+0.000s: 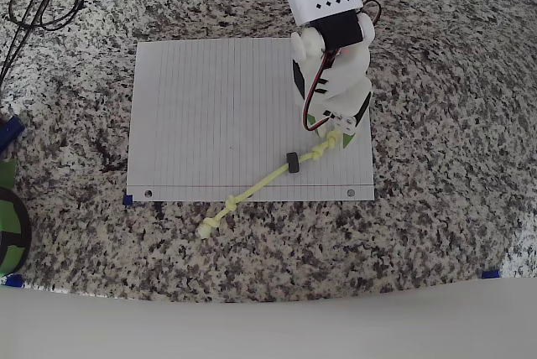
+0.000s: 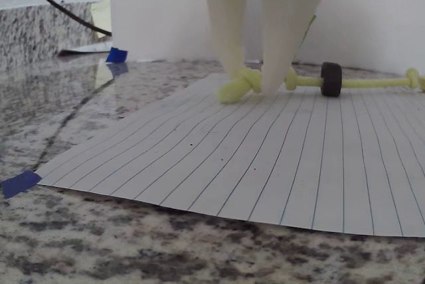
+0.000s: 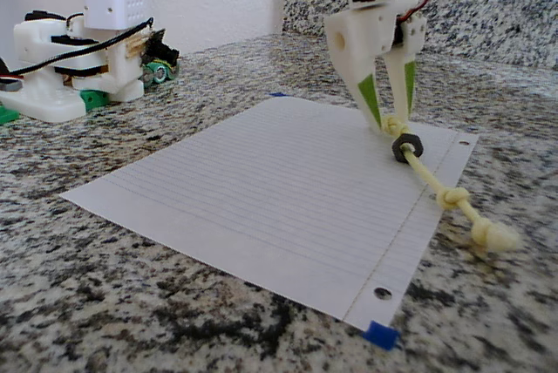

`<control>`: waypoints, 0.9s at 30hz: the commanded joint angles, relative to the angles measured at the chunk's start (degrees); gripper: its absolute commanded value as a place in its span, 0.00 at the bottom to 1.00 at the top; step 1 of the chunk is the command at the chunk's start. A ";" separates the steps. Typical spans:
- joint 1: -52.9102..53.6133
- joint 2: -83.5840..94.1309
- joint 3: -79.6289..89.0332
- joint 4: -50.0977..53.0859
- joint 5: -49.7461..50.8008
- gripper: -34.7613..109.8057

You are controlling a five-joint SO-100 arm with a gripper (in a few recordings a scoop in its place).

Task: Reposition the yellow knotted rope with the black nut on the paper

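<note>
The rope (image 1: 267,181) lies slantwise across the paper's (image 1: 210,107) punched edge, one knotted end off on the granite (image 1: 436,208), the nut (image 1: 293,163) threaded near the other end, where the gripper (image 2: 255,85) pinches the knot. This looks like the grasp just made, so the next move calls for dragging the rope inward. Bare paper lies open on the side away from the gripper.

Paper (image 1: 210,116) on speckled granite counter (image 1: 436,208)

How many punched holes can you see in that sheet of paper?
2 show along the white lined paper's margin edge in the overhead view: one near the left corner, one near the right. A middle hole may be hidden under the rope.
</note>
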 commanded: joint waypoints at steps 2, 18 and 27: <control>-0.18 0.00 -2.29 0.09 0.53 0.45; 0.97 0.00 -2.20 0.79 -0.35 0.24; 2.02 17.31 1.67 -4.39 -11.51 0.24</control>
